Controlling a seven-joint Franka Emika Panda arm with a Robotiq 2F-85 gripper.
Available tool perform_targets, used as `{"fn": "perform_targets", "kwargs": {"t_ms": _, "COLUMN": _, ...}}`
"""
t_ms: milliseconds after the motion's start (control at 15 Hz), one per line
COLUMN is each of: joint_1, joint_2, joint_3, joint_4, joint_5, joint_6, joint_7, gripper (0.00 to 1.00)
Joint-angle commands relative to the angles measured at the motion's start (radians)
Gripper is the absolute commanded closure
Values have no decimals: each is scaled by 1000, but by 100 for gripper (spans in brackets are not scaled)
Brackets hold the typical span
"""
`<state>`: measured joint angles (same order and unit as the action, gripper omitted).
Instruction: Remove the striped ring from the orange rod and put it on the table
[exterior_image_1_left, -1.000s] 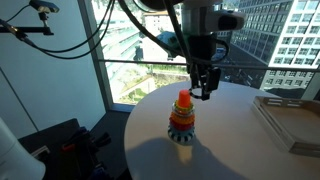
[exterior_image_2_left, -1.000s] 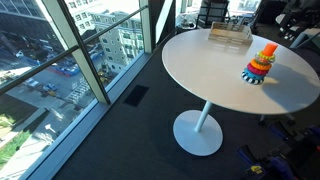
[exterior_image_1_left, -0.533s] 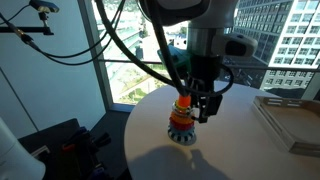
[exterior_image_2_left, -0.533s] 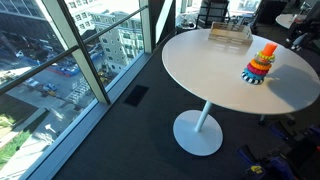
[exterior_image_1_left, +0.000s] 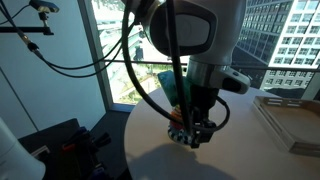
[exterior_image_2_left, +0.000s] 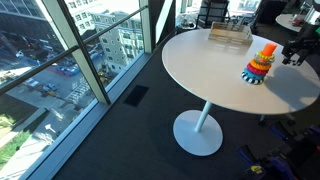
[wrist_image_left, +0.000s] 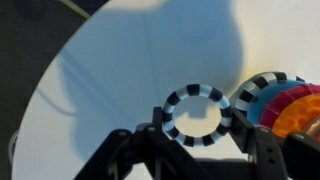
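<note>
Black Robotiq gripper (wrist_image_left: 198, 124): fingers clamping both sides of small black-and-white striped ring (wrist_image_left: 196, 93) | ring sitting off the short bright-orange rod (exterior_image_2_left: 268, 47), just left of coloured ring-stacking toy (wrist_image_left: 275, 100) in wrist view | large round white table (wrist_image_left: 100, 70) lying beneath.

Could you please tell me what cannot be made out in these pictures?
Multicoloured ring-stacking toy: partly covered by the gripper and arm in an exterior view.
</note>
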<state>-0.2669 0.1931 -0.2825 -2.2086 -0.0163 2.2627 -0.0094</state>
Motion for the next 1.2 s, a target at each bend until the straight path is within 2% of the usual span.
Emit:
{"fn": "perform_targets", "kwargs": {"t_ms": 0, "joint_1": 0, "joint_2": 79, "joint_3": -3, "joint_4": 52, "joint_5": -47, "joint_6": -14, "joint_7": 33, "gripper": 59}}
{"fn": "perform_targets", "kwargs": {"t_ms": 533, "joint_1": -4, "joint_2": 175, "joint_3": -18, "joint_4": 100, "joint_5": -57, "joint_6": 15, "joint_7": 61, "gripper": 59}}
{"fn": "perform_targets", "kwargs": {"t_ms": 667, "joint_1": -1, "joint_2": 184, "joint_3": -21, "joint_4": 106, "joint_5": -64, "joint_6": 14, "joint_7": 63, "gripper": 37}}
{"fn": "perform_targets", "kwargs": {"t_ms": 800, "joint_1": 2, "joint_2": 190, "joint_3": -22, "joint_4": 110, "joint_5": -70, "joint_6": 13, "joint_7": 63, "gripper": 33}}
{"fn": "perform_targets", "kwargs": {"t_ms": 867, "joint_1": 2, "joint_2": 191, "joint_3": -21, "joint_4": 112, "joint_5": -71, "joint_6": 10, "joint_7": 60, "gripper": 25}}
{"fn": "perform_targets", "kwargs": {"t_ms": 933, "joint_1": 3, "joint_2": 190, "joint_3": -21, "joint_4": 112, "joint_5": -74, "joint_6": 10, "joint_7": 59, "gripper": 22}}
{"fn": "perform_targets", "kwargs": {"t_ms": 1067, "joint_1": 5, "joint_2": 187, "joint_3": -21, "joint_4": 112, "joint_5": -82, "joint_6": 10, "joint_7": 59, "gripper": 5}}
{"fn": "perform_targets", "kwargs": {"t_ms": 1133, "joint_1": 6, "joint_2": 185, "joint_3": -19, "joint_4": 112, "joint_5": -86, "joint_6": 8, "joint_7": 56, "gripper": 4}}
